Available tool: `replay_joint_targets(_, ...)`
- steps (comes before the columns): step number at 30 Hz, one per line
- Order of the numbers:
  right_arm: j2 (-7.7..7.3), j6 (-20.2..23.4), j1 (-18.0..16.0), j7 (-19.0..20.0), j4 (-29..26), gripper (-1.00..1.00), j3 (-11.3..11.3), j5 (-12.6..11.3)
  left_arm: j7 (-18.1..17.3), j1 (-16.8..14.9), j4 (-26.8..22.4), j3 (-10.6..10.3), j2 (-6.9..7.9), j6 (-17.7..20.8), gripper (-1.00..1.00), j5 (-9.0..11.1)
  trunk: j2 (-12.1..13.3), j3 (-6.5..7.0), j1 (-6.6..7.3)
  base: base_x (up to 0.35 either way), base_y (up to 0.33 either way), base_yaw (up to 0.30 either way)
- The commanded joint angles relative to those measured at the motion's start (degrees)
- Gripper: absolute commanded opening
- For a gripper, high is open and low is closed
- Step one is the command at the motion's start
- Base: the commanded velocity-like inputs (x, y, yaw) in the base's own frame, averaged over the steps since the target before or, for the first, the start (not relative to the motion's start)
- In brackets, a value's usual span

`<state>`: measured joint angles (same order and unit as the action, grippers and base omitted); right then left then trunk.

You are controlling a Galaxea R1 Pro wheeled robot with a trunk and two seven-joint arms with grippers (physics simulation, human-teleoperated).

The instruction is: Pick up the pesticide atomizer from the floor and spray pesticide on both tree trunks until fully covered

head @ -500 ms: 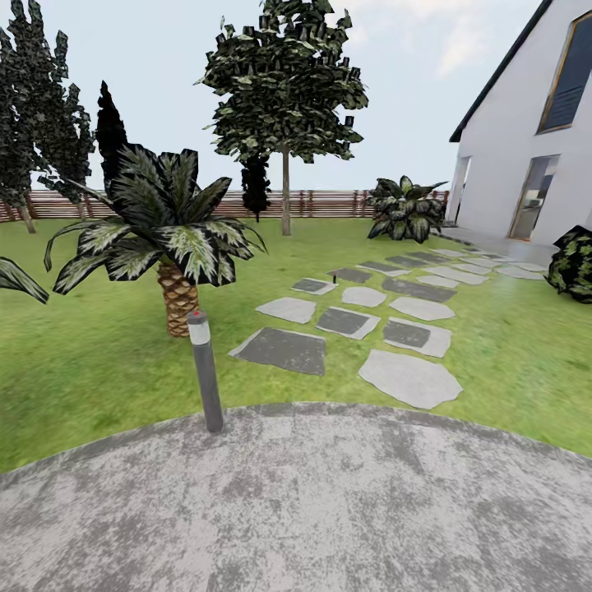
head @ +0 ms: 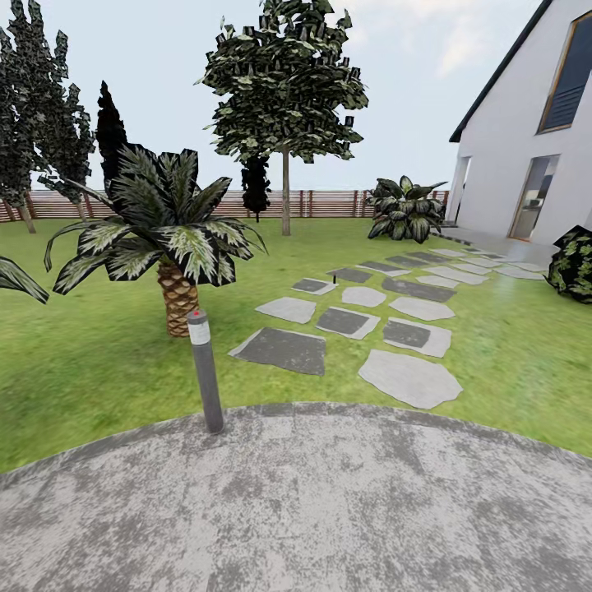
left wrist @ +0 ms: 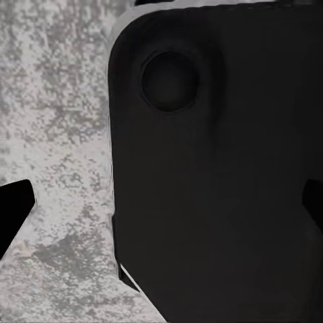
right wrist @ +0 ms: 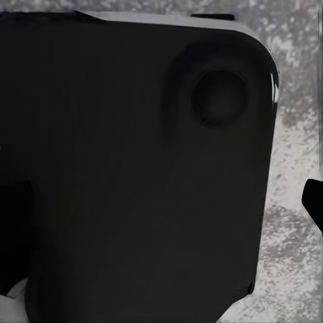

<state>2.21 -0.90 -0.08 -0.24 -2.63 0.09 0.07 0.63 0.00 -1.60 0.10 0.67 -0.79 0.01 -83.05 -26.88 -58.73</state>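
Note:
Several trees stand on the lawn in the head view. One tree rises at the centre back, its thin pale trunk in front of the fence. Another tree is at the far left, its trunk leaning low by the fence. A tiny dark upright thing stands among the far stepping stones, too small to identify as the atomizer. My left gripper and right gripper hang open over the grey paving, each in front of a black part of my own body, nothing between their fingers.
A grey bollard lamp stands at the edge of the round paved pad under me. A short palm grows just behind it. Stepping stones lead right toward the white house. Bushes and a slat fence close the back.

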Motion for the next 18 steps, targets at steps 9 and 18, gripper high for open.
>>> replay_joint_targets(9, -2.51, -3.0, -0.1, -0.1, -2.9, 1.00, -0.3, 0.0, 0.2, -2.2, -3.0, 0.0, 2.70, -3.0, 1.00, -0.1, 0.0, -0.05, 0.00, 0.000, 0.000, 0.000)
replay_joint_targets(18, -8.47, -12.8, -5.5, 0.0, -29.0, 1.00, -0.4, -0.3, 0.1, -15.1, -13.6, -0.2, 3.16, -10.7, 1.00, -0.3, 0.0, -0.05, 0.00, 0.000, 0.000, 0.000)
